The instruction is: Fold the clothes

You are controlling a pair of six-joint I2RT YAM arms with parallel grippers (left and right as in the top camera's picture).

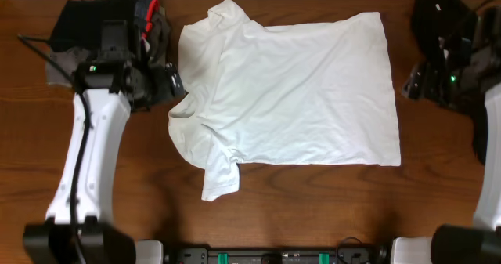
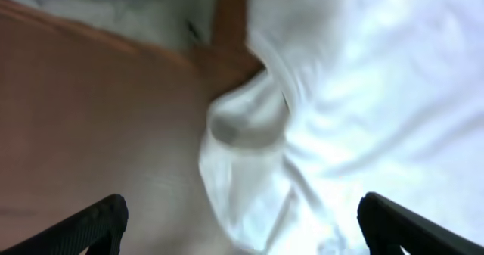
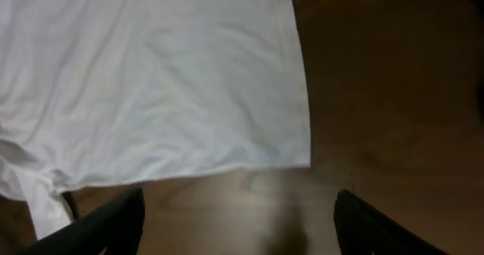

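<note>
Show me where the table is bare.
Bare table: the strip between the T-shirt and the near edge, and the gap between its hem and the right gripper. Crowded: far left, dark clothes pile and left gripper.

Plain white T-shirt on brown wood-grain table

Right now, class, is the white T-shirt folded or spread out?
Spread out. The T-shirt lies flat on the table, both sleeves out, hem unfolded; only slight rumpling near the collar.
</note>
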